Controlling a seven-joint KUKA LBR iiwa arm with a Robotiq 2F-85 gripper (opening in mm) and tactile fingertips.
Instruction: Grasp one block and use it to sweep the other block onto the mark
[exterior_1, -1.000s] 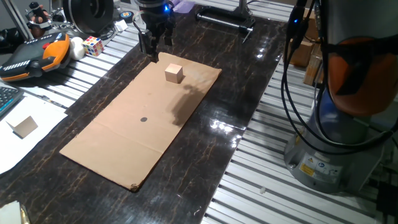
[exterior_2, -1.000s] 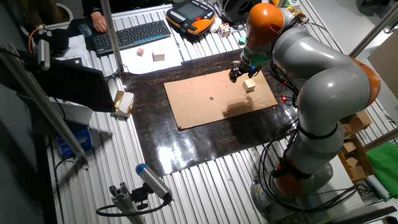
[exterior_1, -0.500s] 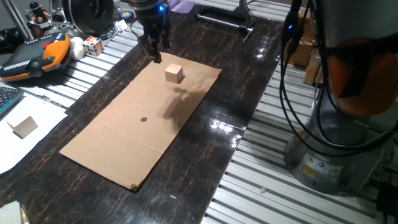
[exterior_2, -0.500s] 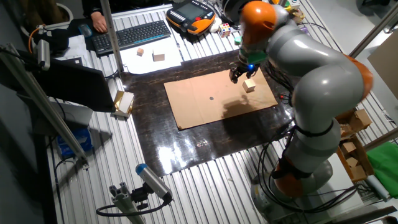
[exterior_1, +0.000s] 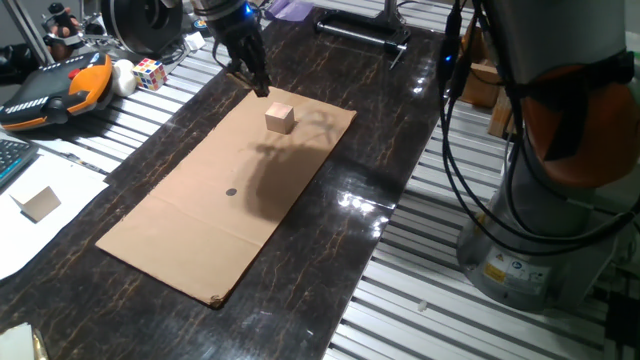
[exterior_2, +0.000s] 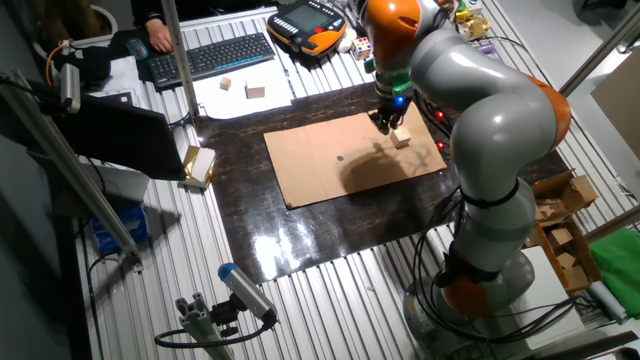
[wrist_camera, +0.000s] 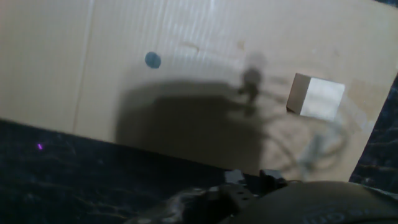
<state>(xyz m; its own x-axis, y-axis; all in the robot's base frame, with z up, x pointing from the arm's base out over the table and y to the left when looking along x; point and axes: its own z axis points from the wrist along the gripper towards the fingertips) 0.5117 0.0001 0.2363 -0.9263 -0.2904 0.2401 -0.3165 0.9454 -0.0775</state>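
Observation:
The other block is a plain tan cube that rests on the far end of the brown cardboard sheet. It also shows as the block and the block. The mark is a small dark dot mid-sheet, seen too as the mark and the mark. My gripper hangs tilted just beyond the sheet's far edge, left of the block and apart from it. The gripper has its fingers close together. They hold nothing. In the hand view only dark blurred parts of the hand show along the bottom edge.
A multicoloured puzzle cube and an orange teach pendant lie left of the dark table top. Another tan block sits on white paper. A keyboard lies far off. The robot base and cables stand at right.
The arm has swung and the gripper has tilted, its tips shifting slightly toward the block. The block and the sheet have not moved.

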